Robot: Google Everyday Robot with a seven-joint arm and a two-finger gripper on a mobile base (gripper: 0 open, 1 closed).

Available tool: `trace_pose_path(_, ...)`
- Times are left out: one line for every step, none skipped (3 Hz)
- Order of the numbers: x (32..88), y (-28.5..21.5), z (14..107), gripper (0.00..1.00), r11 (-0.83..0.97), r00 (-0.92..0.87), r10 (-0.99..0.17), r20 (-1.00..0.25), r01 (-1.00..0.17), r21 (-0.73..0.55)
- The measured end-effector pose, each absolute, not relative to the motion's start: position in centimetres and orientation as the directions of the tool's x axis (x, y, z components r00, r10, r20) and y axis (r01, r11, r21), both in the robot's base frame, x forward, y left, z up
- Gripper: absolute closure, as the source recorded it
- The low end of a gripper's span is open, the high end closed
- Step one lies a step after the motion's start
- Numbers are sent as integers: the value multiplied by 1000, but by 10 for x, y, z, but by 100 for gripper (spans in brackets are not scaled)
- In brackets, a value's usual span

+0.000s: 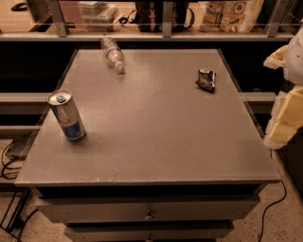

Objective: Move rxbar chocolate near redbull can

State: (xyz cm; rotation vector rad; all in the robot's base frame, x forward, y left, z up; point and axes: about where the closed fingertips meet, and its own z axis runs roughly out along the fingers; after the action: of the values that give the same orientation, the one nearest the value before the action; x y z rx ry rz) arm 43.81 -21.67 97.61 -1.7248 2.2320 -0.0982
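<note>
The rxbar chocolate [207, 79] is a small black packet with white markings, lying flat at the far right of the grey table top [151, 137]. The redbull can [66, 115] stands upright near the table's left edge, silver and blue with red lettering and a blue tab. The two are far apart across the table. My gripper [286, 118] shows as white and pale yellow parts at the right edge of the view, beside and off the table, to the right of the rxbar and not touching it.
A clear plastic bottle [112, 54] lies on its side at the far left of the table. Drawers [149, 210] sit under the front edge. A shelf with bags [229, 14] runs behind. Cables [9, 160] lie on the floor to the left.
</note>
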Motion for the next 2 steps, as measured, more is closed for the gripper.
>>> trace_pose_path(438,-217,976,0,270,-222,-953,-207,-931,-245)
trace_pose_path(446,-217,988,0,309,-232,-934,-272,-906,-289)
